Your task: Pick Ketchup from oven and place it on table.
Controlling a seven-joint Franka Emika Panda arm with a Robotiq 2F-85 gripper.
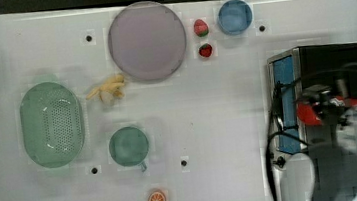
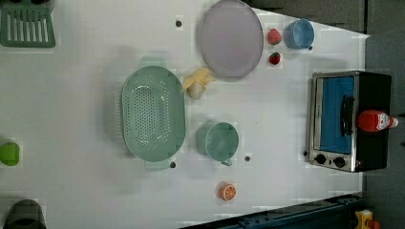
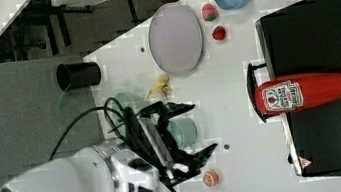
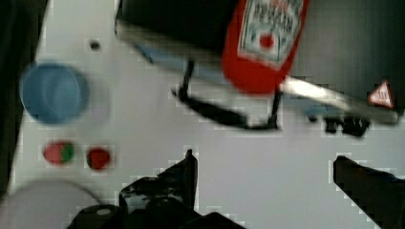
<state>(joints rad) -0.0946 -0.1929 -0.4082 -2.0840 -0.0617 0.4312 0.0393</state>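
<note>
While Ketchup (image 2: 376, 120) lies atop oven (image 2: 351, 119), colander (image 2: 153, 114) w/ nothing inside

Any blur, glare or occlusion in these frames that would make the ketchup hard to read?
Wrist view: ketchup is motion-blurred, label smeared, cut off at the frame edge. Top view: the arm and cables cover most of the bottle. Right view: bottle sharp, lying on the oven, label legible. Left view: bottle small but unobstructed. No glare anywhere; shadows on the table are soft.

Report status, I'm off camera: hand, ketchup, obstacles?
Hand open, empty. Ketchup lying on top of oven, untouched. Nothing between them.
</note>
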